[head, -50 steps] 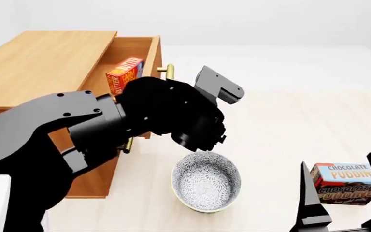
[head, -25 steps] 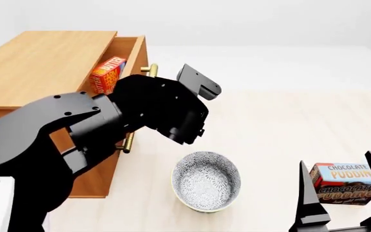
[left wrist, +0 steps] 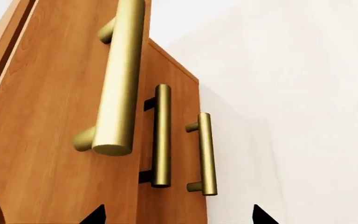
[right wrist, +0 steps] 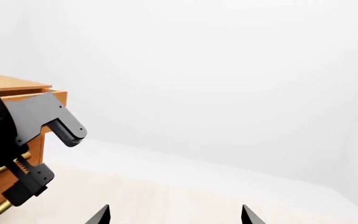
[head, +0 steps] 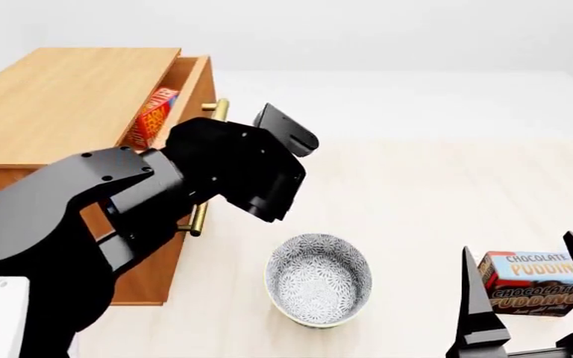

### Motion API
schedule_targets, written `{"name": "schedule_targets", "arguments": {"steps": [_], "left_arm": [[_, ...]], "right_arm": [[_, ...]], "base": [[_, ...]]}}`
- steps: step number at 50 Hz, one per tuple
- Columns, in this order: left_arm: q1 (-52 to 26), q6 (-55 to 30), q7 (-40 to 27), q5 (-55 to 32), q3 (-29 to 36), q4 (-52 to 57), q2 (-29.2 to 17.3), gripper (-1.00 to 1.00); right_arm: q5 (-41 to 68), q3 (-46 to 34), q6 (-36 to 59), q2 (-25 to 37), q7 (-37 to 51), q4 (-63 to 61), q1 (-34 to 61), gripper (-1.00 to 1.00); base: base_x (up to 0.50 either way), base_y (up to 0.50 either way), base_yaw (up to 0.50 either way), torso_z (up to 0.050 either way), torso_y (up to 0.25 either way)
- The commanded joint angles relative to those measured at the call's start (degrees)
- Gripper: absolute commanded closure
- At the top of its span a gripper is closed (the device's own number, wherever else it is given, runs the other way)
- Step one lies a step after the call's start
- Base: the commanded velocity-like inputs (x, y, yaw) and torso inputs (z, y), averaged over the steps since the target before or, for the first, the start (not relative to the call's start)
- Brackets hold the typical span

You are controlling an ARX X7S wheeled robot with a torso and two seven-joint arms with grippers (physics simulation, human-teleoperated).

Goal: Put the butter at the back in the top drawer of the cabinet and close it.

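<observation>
Head view: the top drawer (head: 195, 83) of the cabinet (head: 63, 97) is partly open. The butter (head: 151, 117) stands inside on edge, leaning, long axis running roughly front to back, label facing the drawer front. The left gripper (head: 266, 160) is just beside the drawer front; its jaws are hidden here. The right gripper (head: 530, 298) hangs open and empty near the chocolate pudding box (head: 530, 282); a patterned bowl (head: 318, 279) sits between.

Left wrist view: three brass handles (left wrist: 120, 77) close up, fingertips (left wrist: 95, 215) spread, apparently gripping nothing.

Right wrist view: fingertips (right wrist: 101, 215) apart, empty.
</observation>
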Motion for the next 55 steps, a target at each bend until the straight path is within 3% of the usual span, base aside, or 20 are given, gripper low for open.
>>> {"name": "schedule_targets", "arguments": {"steps": [1,55], "left_arm": [[0.77,-0.72,-0.45,0.94,0.41,-2.79,0.00,-1.00],[2.94,-1.96,2.61,7.22,0.51,-16.09,0.00,-1.00]], "right_arm": [[-0.02,0.08,0.07,0.02,-0.05,-0.01,0.11,-1.00],[1.58,1.26,0.67,0.02,-1.59,-0.01,0.94,-1.00]], "base": [[0.00,0.00,0.00,0.000,0.000],[0.00,0.00,0.00,0.000,0.000]]}}
